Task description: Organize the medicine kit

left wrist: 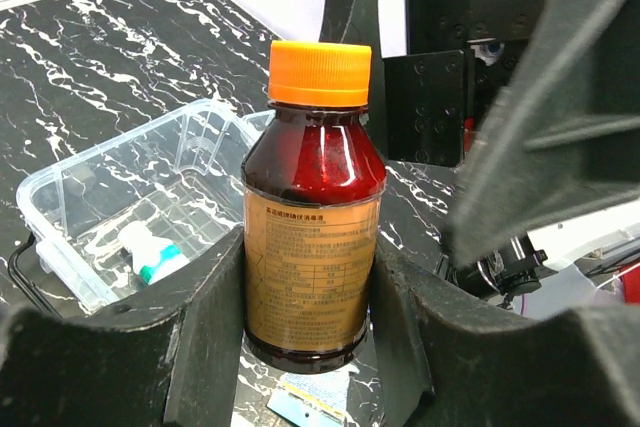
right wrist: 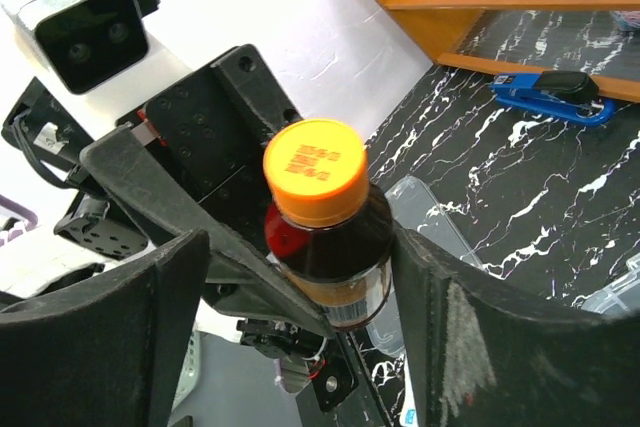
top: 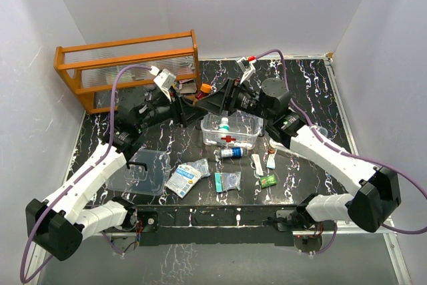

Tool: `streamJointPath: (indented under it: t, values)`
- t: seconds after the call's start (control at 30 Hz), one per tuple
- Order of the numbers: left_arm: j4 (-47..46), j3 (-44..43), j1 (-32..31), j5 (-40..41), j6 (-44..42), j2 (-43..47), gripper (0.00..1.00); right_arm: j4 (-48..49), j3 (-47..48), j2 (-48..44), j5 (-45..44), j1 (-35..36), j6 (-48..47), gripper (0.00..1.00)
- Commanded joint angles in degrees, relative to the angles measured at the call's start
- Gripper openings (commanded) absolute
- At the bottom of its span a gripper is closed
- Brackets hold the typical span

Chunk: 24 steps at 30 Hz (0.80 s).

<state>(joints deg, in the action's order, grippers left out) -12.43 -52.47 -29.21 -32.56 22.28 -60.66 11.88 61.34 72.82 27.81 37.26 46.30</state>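
A brown medicine bottle (top: 205, 89) with an orange cap hangs upright above the table behind the medicine kit (top: 208, 139), a clear box with a red cross. My left gripper (left wrist: 308, 277) is shut on the bottle (left wrist: 315, 247), one finger pressed against each side of its label. My right gripper (right wrist: 300, 247) stands open around the same bottle (right wrist: 325, 217): its right finger is close to the glass, and its left finger is well clear. The kit (left wrist: 60, 207) holds a white bottle with a teal band (left wrist: 150, 252). The clear lid (top: 140, 171) lies flat at the front left.
An orange wooden rack (top: 127, 65) stands at the back left, with a blue item (right wrist: 550, 92) on the table beside it. In front of the kit lie sachets (top: 183, 179), a small bottle (top: 231, 153), tubes (top: 258, 163) and a green packet (top: 268, 180).
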Motion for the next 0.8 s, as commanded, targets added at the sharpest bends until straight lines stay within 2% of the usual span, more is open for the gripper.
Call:
streamJointPath:
  t: [0.0, 0.1, 0.3, 0.4, 0.5, 0.53, 0.6, 0.63, 0.7, 0.77]
  values:
    - [-6.26, 0.69, -0.14, -3.66, -1.28, 1.21, 0.33, 2.66, 2.85, 0.22, -3.87, 0.66, 0.93, 0.67]
    - [-6.64, 1.20, -0.14, -3.82, -1.68, 1.31, 0.34, 1.73, 2.77, 0.45, -5.29, 0.85, 1.01, 0.60]
    - [-6.91, 1.62, -0.10, -4.71, -2.98, 1.25, 0.34, -2.24, 4.25, 1.77, -5.36, 1.05, -1.10, 0.57]
    - [-6.84, 1.84, -0.14, -4.37, -3.21, 1.25, 0.36, -2.67, 4.36, 2.05, -5.24, 1.11, -1.19, 0.47]
    - [-6.13, 1.74, -0.13, -3.91, -4.26, 1.40, 0.52, -4.16, 4.99, 2.37, -6.06, 1.06, -1.22, 0.38]
    - [-5.24, 1.75, -0.14, -3.34, -5.92, 1.74, 0.61, -5.49, 5.44, 2.62, -6.80, 1.00, -1.10, 0.37]
    - [-2.00, 2.07, -0.08, 1.38, -8.99, 2.51, 0.86, -9.18, 6.84, 3.28, -9.32, 0.91, -1.05, 0.36]
    - [0.12, 2.06, -0.14, 5.54, -9.95, 2.95, 0.93, -10.87, 7.36, 3.71, -10.93, 0.90, -1.06, 0.36]
    - [5.04, 1.62, -0.14, 13.92, -11.83, 3.64, 0.98, -13.95, 8.17, 4.26, -13.19, 0.42, -1.08, 0.35]
    - [8.18, 1.57, -0.13, 21.90, -12.07, 4.52, 0.99, -17.03, 8.56, 4.66, -15.06, -0.32, -1.04, 0.35]
